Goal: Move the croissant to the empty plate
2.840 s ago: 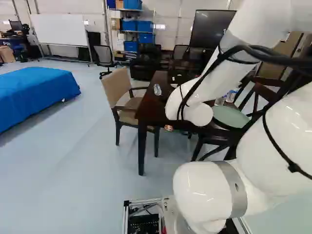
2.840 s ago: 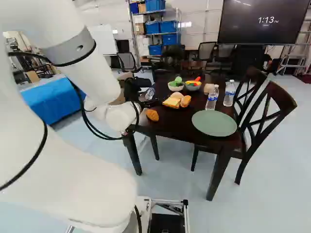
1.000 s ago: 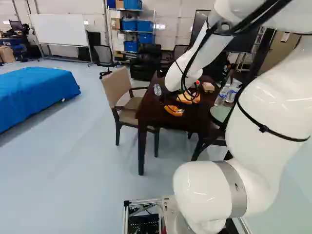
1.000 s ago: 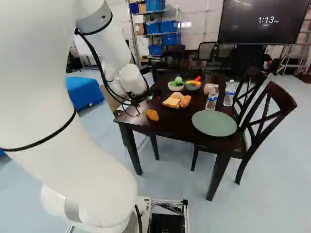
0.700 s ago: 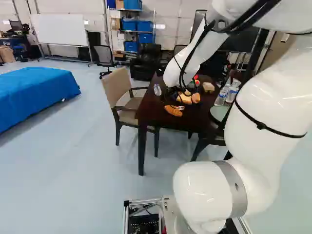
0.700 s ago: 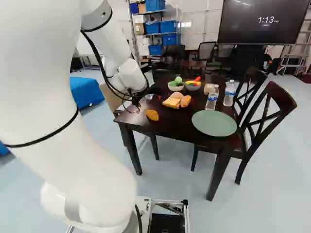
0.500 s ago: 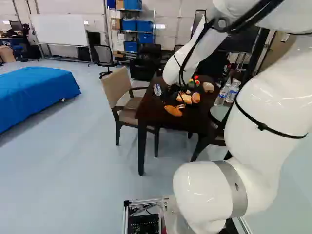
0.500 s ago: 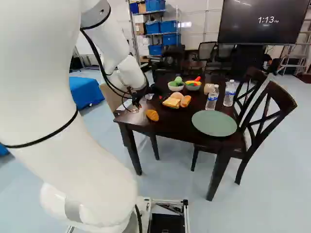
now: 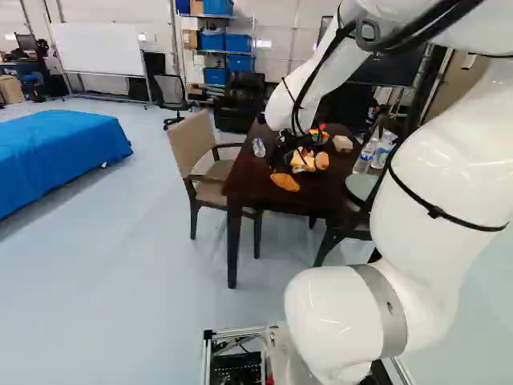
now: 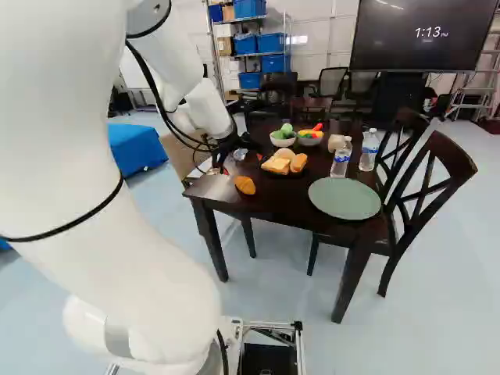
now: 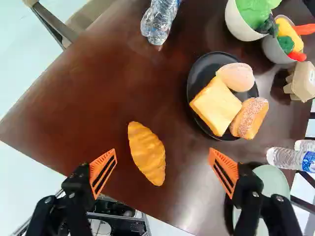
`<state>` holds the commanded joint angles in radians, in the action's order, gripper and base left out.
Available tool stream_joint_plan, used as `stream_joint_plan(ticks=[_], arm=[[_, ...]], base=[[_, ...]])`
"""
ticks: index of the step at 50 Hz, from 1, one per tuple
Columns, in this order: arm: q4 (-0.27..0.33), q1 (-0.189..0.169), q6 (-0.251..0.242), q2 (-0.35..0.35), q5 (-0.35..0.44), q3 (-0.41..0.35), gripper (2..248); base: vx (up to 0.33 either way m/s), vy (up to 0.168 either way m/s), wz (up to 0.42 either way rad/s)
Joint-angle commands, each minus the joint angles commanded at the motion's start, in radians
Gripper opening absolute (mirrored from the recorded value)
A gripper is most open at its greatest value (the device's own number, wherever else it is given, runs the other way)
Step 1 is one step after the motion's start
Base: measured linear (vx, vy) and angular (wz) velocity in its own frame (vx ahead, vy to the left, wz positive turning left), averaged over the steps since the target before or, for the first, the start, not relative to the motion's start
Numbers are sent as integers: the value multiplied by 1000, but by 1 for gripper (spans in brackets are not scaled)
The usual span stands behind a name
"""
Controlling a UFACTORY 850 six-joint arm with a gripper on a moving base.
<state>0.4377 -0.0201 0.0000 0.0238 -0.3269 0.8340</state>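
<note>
I have the pincer [image 10: 241, 162] released above the left of the dark tabletop [image 10: 275, 199]; whiteboard [image 9: 98, 50] far left, screen [image 10: 414, 51] far right.

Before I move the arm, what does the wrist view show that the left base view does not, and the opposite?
Only the wrist view clearly shows both orange pads of the open pincer, and the rim of the black plate.

Only the left base view shows the whiteboard, the blue cloth and the blue bins.

Both show the croissant, the breads and part of the green plate.
</note>
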Motion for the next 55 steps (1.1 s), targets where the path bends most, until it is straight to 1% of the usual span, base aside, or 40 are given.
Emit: stream_joint_plan(ticks=[55], arm=[[-1,0,0,2,0,0,247]], base=[[0,0,0]])
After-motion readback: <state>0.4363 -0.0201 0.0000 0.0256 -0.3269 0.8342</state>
